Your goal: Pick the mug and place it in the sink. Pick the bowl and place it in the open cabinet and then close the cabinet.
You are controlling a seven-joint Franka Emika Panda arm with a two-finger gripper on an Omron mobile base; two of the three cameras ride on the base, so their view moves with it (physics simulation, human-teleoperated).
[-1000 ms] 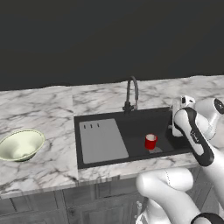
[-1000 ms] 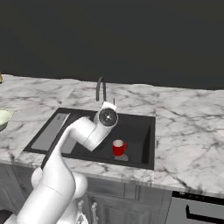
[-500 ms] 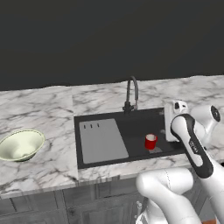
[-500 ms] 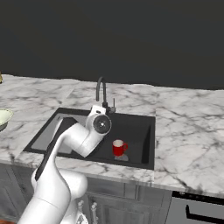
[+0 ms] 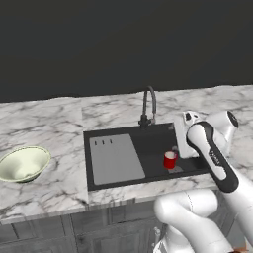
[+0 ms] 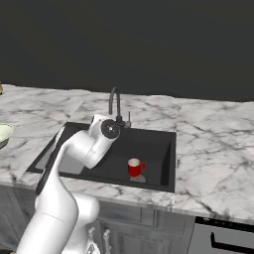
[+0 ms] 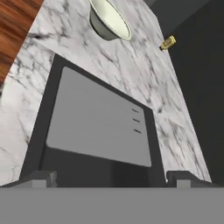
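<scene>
The small red mug (image 5: 170,160) (image 6: 134,167) stands upright on the floor of the black sink (image 5: 148,143) (image 6: 154,149), at its right end. My gripper (image 7: 111,180) hangs open over the basin, its fingertips (image 7: 40,177) wide apart with nothing between them. It points along the sink toward the grey drainboard (image 7: 94,120). Its white hand (image 5: 183,138) (image 6: 101,126) sits just above and to the right of the mug, not touching it. The pale cream-green bowl (image 5: 23,164) (image 6: 3,134) (image 7: 109,19) rests on the counter left of the sink. The cabinet is out of view.
The dark curved faucet (image 5: 148,106) (image 6: 115,104) rises behind the basin, close to the hand. Marble counter (image 5: 54,123) (image 6: 213,149) runs on both sides. A small yellowish object (image 7: 168,43) lies by the dark back wall past the bowl.
The hand has swung left from the sink's right rim to over the basin and turned toward the drainboard. The mug has stayed put and the jaws have stayed open.
</scene>
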